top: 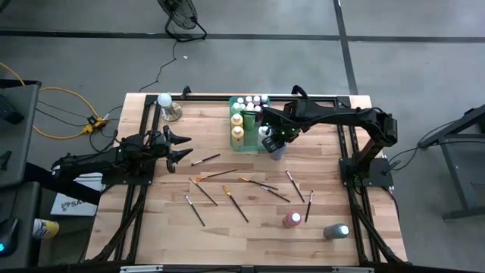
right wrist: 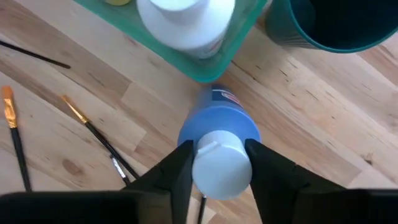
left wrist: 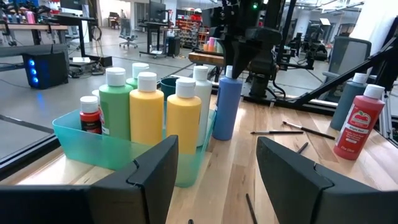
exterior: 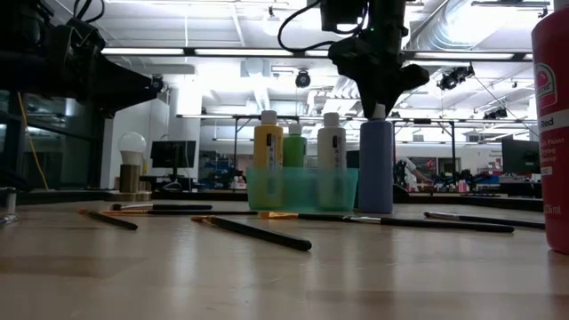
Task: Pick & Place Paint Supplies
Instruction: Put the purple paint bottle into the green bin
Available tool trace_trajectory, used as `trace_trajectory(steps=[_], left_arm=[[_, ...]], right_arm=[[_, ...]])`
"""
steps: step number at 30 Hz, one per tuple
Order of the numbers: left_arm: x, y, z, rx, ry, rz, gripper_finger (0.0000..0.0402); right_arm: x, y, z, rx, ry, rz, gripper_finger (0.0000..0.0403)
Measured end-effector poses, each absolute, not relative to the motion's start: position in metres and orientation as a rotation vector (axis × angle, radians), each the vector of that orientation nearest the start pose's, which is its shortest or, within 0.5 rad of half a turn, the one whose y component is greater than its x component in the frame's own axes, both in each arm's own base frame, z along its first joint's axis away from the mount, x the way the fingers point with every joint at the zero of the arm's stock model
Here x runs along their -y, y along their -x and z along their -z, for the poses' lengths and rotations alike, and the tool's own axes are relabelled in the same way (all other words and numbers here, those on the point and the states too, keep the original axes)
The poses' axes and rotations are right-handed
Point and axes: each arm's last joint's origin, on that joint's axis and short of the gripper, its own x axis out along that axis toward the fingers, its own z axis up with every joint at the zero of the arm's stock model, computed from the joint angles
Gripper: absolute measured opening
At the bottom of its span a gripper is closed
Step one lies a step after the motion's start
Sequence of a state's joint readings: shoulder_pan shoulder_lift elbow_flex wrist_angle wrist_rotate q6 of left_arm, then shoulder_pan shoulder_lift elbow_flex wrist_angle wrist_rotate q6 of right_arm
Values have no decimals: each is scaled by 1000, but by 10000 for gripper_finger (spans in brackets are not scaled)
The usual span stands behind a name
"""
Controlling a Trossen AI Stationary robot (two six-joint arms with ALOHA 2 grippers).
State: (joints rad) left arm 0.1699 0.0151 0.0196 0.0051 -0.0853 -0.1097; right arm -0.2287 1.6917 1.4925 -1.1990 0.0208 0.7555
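A blue paint bottle (right wrist: 217,121) with a white cap stands upright on the wooden table, just off the near right corner of a green tray (left wrist: 93,146). The tray holds yellow, green and white bottles (left wrist: 146,106). My right gripper (right wrist: 221,168) hangs over the blue bottle (top: 274,149), pointing down, shut on its cap. My left gripper (top: 186,145) waits open at the table's left, level, facing the tray. Thin paintbrushes (top: 227,189) lie scattered on the near half of the table. A red bottle (top: 292,220) and a grey bottle (top: 336,230) stand near the front right. My right gripper pinches the blue bottle's white cap (right wrist: 221,163) between its two fingers (right wrist: 180,171), one on each side. The fingers come from above, pointing down. The bottle stands upright with its base on the table (exterior: 376,209).
A clear object with a white ball top (top: 167,106) stands at the far left. A dark teal cup (right wrist: 336,25) sits beside the tray, close to the blue bottle. Black frame rails run along the table's left and right sides.
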Motion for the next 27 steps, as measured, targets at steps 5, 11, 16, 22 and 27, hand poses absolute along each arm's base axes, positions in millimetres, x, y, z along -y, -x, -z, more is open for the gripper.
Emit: trace_trajectory(steps=[5,11,16,22,27], left_arm=[[-19,-96,-170,24,109,-254,211],[-19,-96,-170,24,109,-255,211],[-19,-96,-170,24,109,-255,211],[-19,-96,-170,24,109,-255,211],[-19,-96,-170,24,109,-255,211]], right_arm=[[73,-311,-281,-1261,-767,731,115],[71,-301,-292,-1254,-762,724,115],[71,-283,-313,-1197,-772,742,115],[75,-261,-348,-1052,-764,778,115],[81,-250,-376,-928,-712,815,115]])
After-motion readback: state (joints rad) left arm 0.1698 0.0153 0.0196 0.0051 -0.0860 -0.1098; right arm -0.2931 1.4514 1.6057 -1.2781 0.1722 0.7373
